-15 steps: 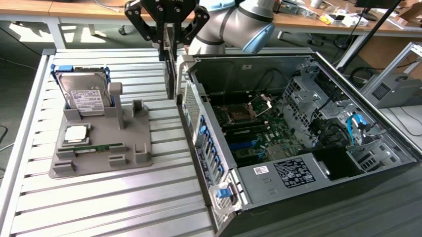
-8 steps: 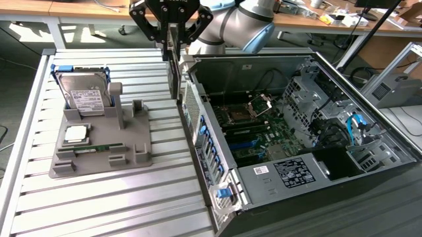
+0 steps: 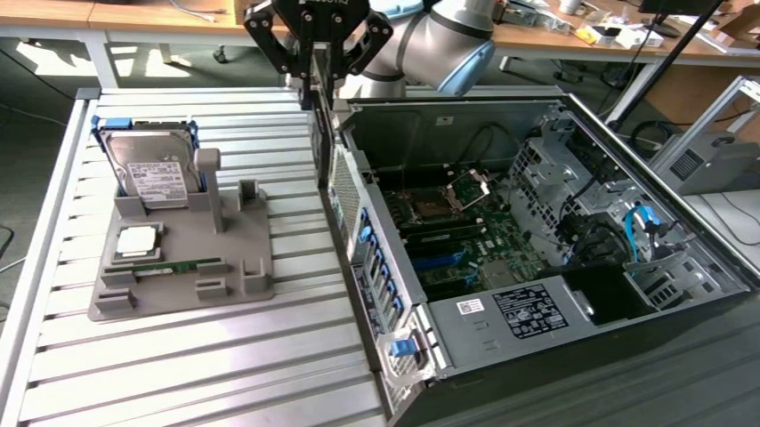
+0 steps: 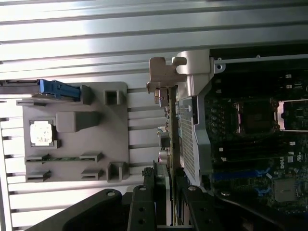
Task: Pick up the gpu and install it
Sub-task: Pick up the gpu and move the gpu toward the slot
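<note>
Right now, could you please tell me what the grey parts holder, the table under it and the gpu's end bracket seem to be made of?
Grey parts holder: probably plastic, perhaps printed; matte, uniform grey, blocky.
Table: likely aluminium; pale, ribbed, softly shiny slats.
End bracket of the gpu: apparently bare sheet metal; thin, silvery, bent.

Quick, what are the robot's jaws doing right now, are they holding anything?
Gripper: jaws closed, holding the gpu on edge by its end away from the metal bracket.
</note>
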